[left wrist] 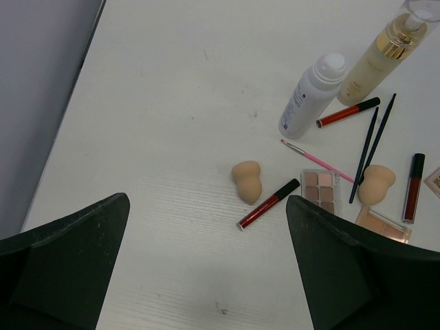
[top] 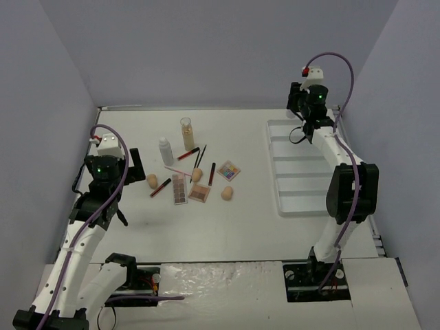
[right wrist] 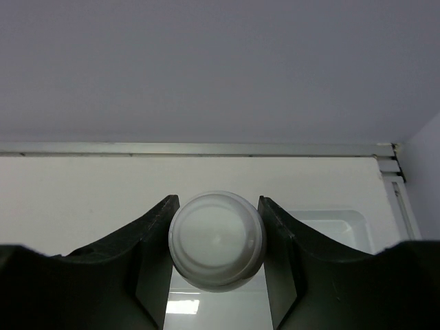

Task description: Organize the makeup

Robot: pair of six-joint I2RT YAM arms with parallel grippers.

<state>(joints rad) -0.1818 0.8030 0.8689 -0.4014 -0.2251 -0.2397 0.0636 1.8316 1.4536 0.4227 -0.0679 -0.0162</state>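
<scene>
My right gripper [right wrist: 217, 275] is shut on a white bottle [right wrist: 217, 239], seen end-on, above the far left corner of the white tray [right wrist: 330, 223]; in the top view the right gripper [top: 300, 130] is at that corner. My left gripper [left wrist: 206, 268] is open and empty, hanging left of the makeup pile [top: 136, 163]. On the table lie a white bottle [left wrist: 311, 100], an amber bottle [left wrist: 378, 58], beige sponges [left wrist: 246, 181] [left wrist: 376, 183] [top: 227, 193], lip tubes [left wrist: 268, 204] [left wrist: 347, 112] [left wrist: 413, 187], palettes [left wrist: 320, 190] [top: 229, 170], black brushes [left wrist: 371, 152] and a pink brush [left wrist: 316, 160].
The compartmented tray [top: 302, 168] lies at the right of the table, under the right arm. Grey walls close in the back and both sides. The left wall edge [left wrist: 41, 124] runs close beside the left gripper.
</scene>
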